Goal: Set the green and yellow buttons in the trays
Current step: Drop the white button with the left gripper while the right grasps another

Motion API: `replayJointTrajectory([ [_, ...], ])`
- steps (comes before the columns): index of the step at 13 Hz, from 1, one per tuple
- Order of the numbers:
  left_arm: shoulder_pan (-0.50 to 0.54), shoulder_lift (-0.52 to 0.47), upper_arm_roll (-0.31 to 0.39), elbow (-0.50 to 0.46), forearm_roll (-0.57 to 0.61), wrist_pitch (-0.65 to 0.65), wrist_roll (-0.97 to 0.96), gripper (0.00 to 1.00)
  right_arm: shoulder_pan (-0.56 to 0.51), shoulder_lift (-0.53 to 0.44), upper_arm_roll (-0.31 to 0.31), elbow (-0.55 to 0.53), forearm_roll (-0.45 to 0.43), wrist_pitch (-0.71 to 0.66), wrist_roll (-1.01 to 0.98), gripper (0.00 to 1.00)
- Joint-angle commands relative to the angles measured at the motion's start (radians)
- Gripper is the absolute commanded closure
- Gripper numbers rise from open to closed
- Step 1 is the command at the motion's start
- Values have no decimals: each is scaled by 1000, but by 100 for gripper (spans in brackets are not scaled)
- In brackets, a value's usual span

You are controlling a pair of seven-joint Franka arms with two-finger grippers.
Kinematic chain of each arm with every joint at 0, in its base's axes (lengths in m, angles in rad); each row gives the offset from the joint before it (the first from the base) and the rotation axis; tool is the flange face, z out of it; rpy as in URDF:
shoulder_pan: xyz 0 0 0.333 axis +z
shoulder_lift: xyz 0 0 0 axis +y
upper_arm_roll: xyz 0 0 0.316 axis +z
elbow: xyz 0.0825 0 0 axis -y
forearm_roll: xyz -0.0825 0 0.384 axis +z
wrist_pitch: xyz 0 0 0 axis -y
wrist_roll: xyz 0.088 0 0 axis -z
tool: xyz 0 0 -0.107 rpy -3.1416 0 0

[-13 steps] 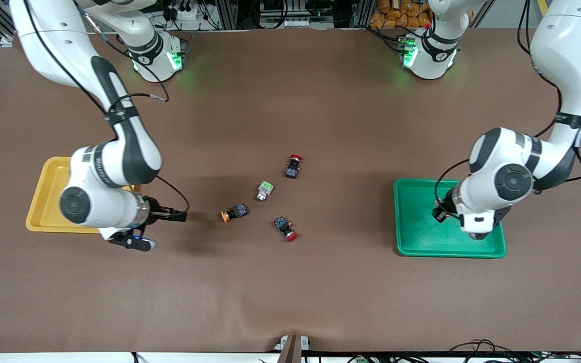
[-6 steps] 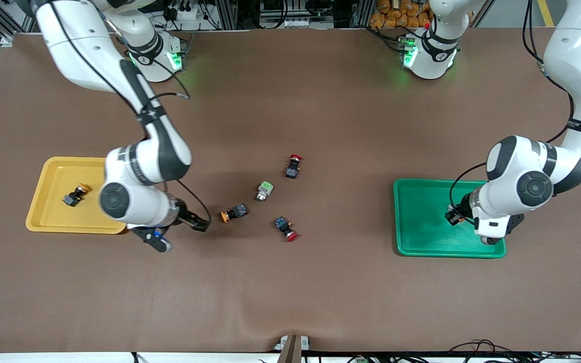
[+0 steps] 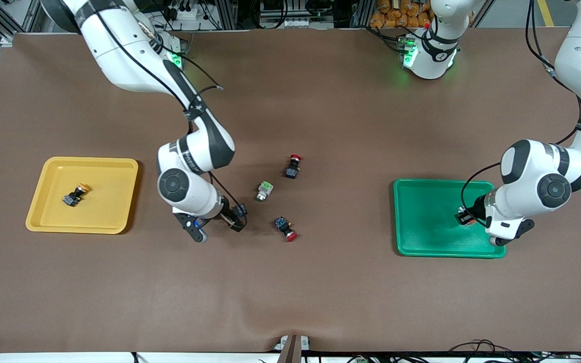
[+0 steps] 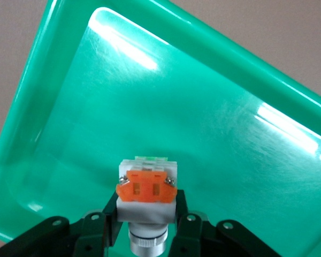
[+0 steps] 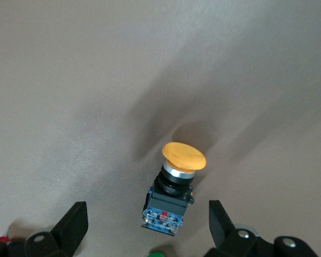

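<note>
My right gripper (image 3: 236, 219) is open and low over a black-bodied button with a round yellow cap (image 5: 176, 184) lying on the table; its fingers (image 5: 75, 222) stand apart on either side of it. In the front view only the button's body end (image 3: 241, 208) shows. My left gripper (image 3: 465, 217) is shut on a white-silver button with an orange block (image 4: 146, 188) and holds it over the green tray (image 3: 421, 222), whose floor fills the left wrist view (image 4: 203, 107). Another yellow-capped button (image 3: 75, 194) lies in the yellow tray (image 3: 109, 201). A white-silver button with a pale green block (image 3: 265, 190) lies mid-table.
Two black-bodied buttons with red caps lie on the brown table: one (image 3: 293, 166) farther from the front camera than the green-block button, one (image 3: 285, 228) nearer and beside my right gripper.
My right arm has swung from the yellow tray toward the middle and now covers the yellow-capped button. My left gripper has shifted a little toward its own end of the green tray, still holding its button.
</note>
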Motion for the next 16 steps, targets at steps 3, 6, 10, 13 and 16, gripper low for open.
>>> replayJointTrajectory([
  [3,18,7,-4,-3,58,16,35,25,14,43,-14,13,-40,31,57,0],
  [6,18,6,-5,-6,58,16,26,0,14,52,-14,9,-47,31,55,0],
  [10,15,-6,-16,-6,39,10,2,0,32,58,-16,1,-91,31,57,8],
  [13,7,-22,-102,0,39,-37,-196,0,37,58,-16,-6,-112,31,57,67],
  [16,1,-22,-204,6,39,-82,-378,0,36,52,-16,-5,-138,30,55,88],
])
